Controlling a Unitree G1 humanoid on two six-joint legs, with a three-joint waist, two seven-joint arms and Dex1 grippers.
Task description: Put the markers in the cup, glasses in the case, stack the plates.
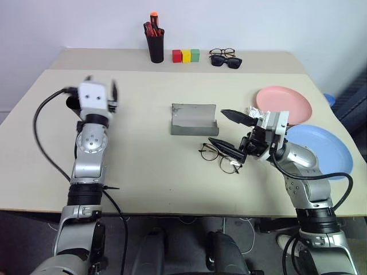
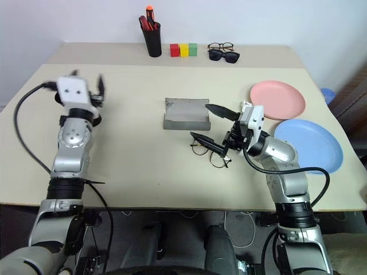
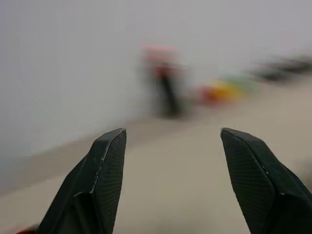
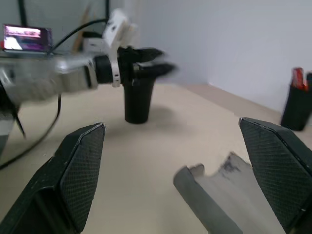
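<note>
On table [image 1: 143, 166]: two plates [image 1: 284, 101], one case [image 1: 194, 119]

There are no words, numbers, labels or signs that can be read on anything in these pictures.
</note>
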